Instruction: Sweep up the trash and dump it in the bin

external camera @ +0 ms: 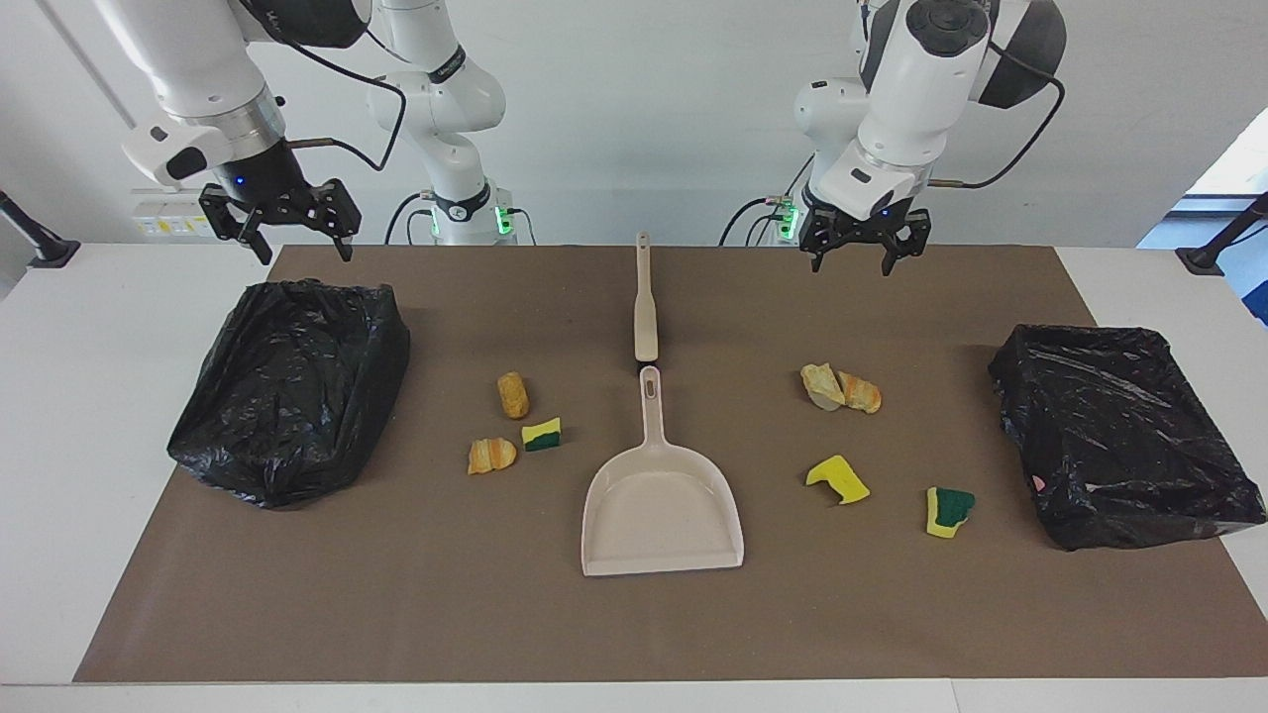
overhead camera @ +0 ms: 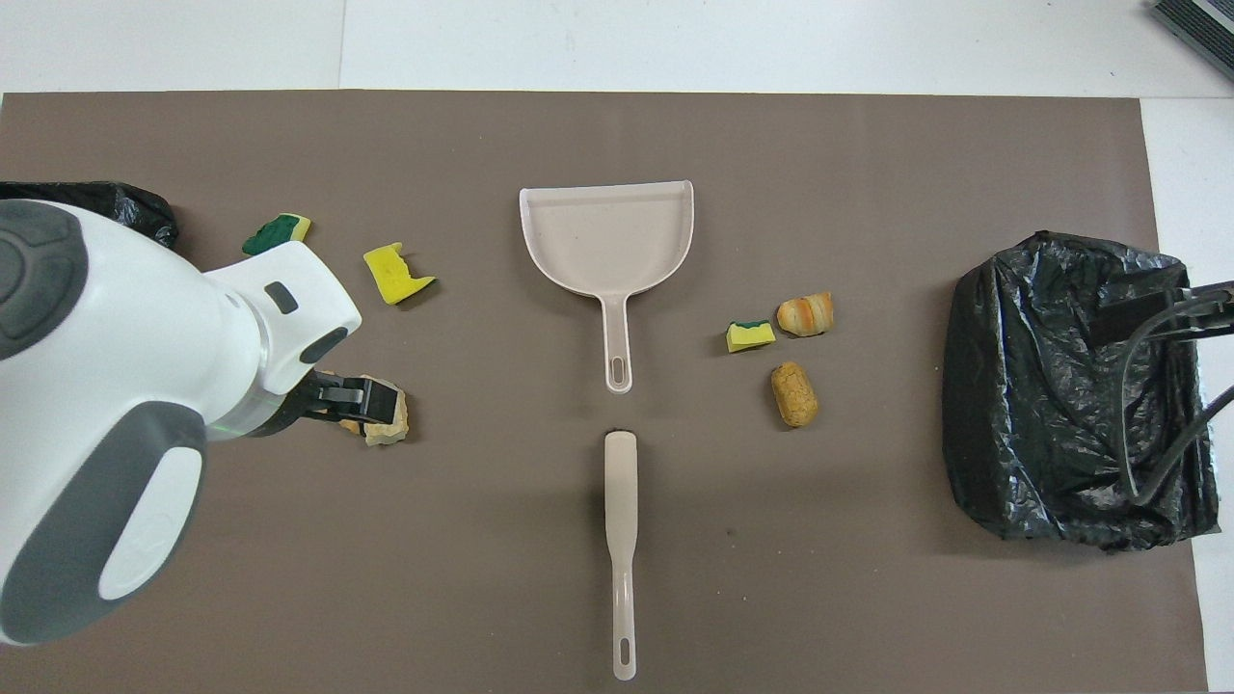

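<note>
A brown mat covers most of the white table. At each end of the mat sits a bin lined with a black plastic bag: one toward the right arm's end, one toward the left arm's end. Both arms wait raised near their bases; the right gripper hangs over the nearer edge of its bin, the left gripper over a bread chunk, both with fingers spread and holding nothing.

Mid-mat lies the beige dustpan, mouth away from the robots, and in line with its handle, nearer the robots and just apart, the matching brush.

The trash lies on both sides of the dustpan: a bread roll, a bread chunk and a sponge piece toward the right arm's end; two touching bread chunks and two sponge pieces toward the left arm's.

The scraps look light and soft, likely to roll or skid when pushed. The stiff pan and brush are best taken by their slim handles. No writing is legible.
</note>
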`<state>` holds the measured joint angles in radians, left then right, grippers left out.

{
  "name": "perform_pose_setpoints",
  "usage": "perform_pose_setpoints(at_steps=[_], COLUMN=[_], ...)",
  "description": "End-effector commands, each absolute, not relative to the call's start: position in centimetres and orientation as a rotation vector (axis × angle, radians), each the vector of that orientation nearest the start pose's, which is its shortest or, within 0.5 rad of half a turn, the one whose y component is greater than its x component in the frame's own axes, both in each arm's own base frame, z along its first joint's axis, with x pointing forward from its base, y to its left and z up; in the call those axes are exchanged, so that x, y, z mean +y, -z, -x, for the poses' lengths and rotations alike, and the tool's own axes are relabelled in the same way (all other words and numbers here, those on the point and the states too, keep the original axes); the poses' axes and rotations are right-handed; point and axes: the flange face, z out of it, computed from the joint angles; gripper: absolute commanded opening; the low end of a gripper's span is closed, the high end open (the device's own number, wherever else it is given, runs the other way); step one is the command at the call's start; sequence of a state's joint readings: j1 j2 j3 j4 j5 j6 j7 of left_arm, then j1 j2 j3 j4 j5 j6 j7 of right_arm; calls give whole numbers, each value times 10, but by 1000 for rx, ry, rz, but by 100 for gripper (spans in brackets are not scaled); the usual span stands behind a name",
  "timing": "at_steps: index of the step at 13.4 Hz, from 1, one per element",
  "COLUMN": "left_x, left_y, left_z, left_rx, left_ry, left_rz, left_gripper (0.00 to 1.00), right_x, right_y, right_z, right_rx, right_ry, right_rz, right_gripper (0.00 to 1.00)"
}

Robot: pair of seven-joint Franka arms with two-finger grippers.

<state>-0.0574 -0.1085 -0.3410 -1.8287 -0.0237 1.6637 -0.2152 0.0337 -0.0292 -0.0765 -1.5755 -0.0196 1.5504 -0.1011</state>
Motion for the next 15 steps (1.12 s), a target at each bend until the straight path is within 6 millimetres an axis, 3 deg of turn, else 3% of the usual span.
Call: perform_pose_setpoints(at_steps=[1,5,7,11,15], left_x=[-229,-262,-283,-328,-363], left_y=[-553,-536,-527,-484,-444], left_z=[-452,-430,-417,-380,-351], left_rx=[290,314,319,279,250], left_ry=[-56,-67,-71,-75,-56], left_rz=[3115,3134,3135,3106,3114], left_gripper=[100,100,100,100,100], right_x=[-29,-24,-22,-23,-22], right_y=[-638,-639,-628,-603,-589], right_z=[-539,-540,-534,-526,-540], right_rx=[-118,-127,-143,-140,-139], right_ry=[-2,5,-28,-8,15], right_rz=[3153,3155,3150,3145,3154], right_gripper=[100,100,100,100,100])
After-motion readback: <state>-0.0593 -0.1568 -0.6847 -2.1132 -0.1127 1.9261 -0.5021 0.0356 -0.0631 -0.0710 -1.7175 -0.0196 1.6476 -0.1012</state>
